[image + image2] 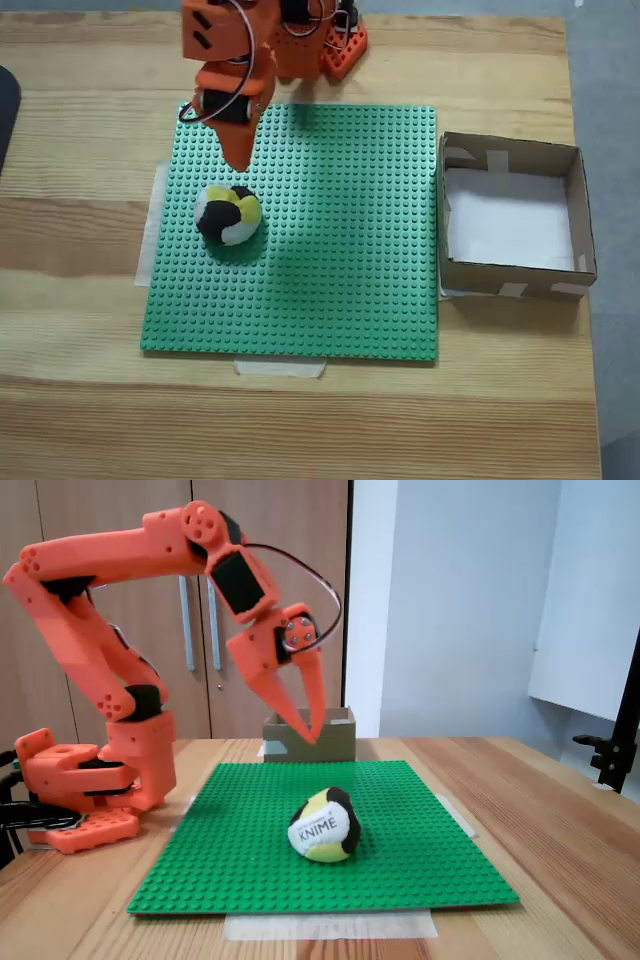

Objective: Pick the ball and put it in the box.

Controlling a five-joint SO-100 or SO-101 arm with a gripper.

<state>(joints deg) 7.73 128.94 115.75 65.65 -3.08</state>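
In a fixed view from above, the ball sits left of centre on the green baseplate, with the gripper just above it in the frame; whether its jaws are apart cannot be told here. The box lies empty at the right edge.

In a fixed view from the side, the gripper hangs above centre with jaws shut, holding nothing. The ball rests low at centre. It looks soft and light, likely best squeezed across its middle.
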